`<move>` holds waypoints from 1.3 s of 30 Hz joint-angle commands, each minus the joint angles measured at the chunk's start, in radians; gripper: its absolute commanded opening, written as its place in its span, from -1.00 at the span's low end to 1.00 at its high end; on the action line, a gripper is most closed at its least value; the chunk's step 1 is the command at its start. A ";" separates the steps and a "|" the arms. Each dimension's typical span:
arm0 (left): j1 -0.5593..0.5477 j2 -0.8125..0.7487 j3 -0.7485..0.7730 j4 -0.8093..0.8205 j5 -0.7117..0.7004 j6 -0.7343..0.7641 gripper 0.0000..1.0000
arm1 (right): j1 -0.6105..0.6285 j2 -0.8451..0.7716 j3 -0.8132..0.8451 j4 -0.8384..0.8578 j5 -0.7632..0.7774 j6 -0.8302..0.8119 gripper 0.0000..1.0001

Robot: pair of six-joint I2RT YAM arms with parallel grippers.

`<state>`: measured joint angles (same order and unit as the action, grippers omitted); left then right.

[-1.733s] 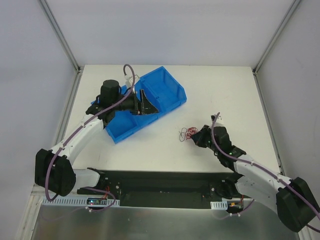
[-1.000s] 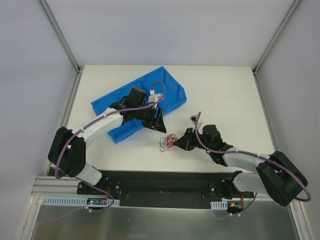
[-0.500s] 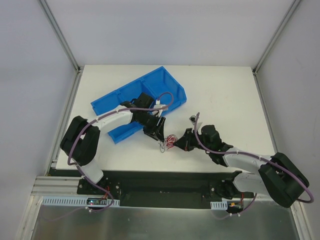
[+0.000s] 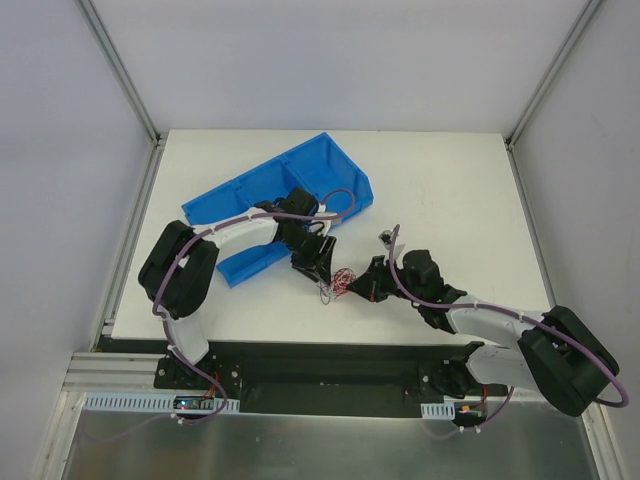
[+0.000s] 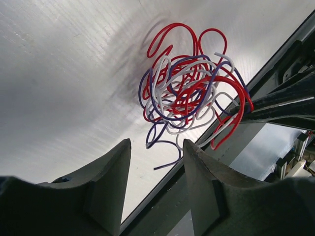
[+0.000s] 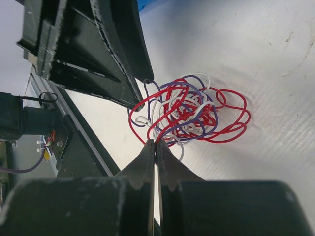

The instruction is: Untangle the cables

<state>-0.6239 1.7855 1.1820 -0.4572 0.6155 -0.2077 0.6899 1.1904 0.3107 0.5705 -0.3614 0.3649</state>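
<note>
The cables [image 4: 340, 279] are a tiny tangle of red, white and dark purple curly wires on the white table. In the left wrist view the cables [image 5: 189, 93] lie just beyond my open left gripper [image 5: 156, 147], with a loose dark purple end between the tips. From above, the left gripper [image 4: 320, 264] sits at the tangle's left edge. My right gripper [image 6: 156, 143] is shut on a red loop at the near edge of the cables [image 6: 189, 110]. From above, the right gripper [image 4: 359, 287] touches the tangle from the right.
A blue bin [image 4: 300, 185] lies tipped on the table behind the left arm. The black base rail [image 4: 320, 362] runs along the table's near edge, close to the tangle. The left fingers [image 6: 113, 49] fill the right wrist view's upper left.
My left arm has swung from the blue bin down to the tangle and closed in on its left side. The right gripper pulled the tangle leftward earlier and now holds still.
</note>
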 commanded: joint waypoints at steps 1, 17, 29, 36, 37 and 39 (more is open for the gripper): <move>-0.026 0.034 0.034 -0.015 -0.008 0.013 -0.08 | 0.003 -0.008 0.030 0.046 -0.016 -0.018 -0.97; -0.071 -0.230 -0.030 0.077 -0.189 0.057 -1.00 | 0.007 -0.081 0.018 -0.100 0.263 0.039 -0.48; -0.077 -0.314 -0.062 0.135 -0.082 0.031 -1.00 | 0.046 -0.040 0.014 0.154 0.213 -0.024 0.52; -0.079 -0.357 -0.085 0.183 -0.022 0.025 -1.00 | 0.059 0.165 0.085 0.272 0.153 0.014 0.51; -0.079 -0.365 -0.087 0.190 -0.014 0.024 -1.00 | 0.059 0.176 0.091 0.279 0.150 0.016 0.51; -0.079 -0.373 -0.091 0.206 0.003 0.021 -1.00 | 0.060 0.199 0.102 0.281 0.153 0.012 0.50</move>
<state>-0.6945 1.4719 1.0992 -0.3149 0.5430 -0.1768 0.7433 1.3590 0.3607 0.7406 -0.1871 0.3656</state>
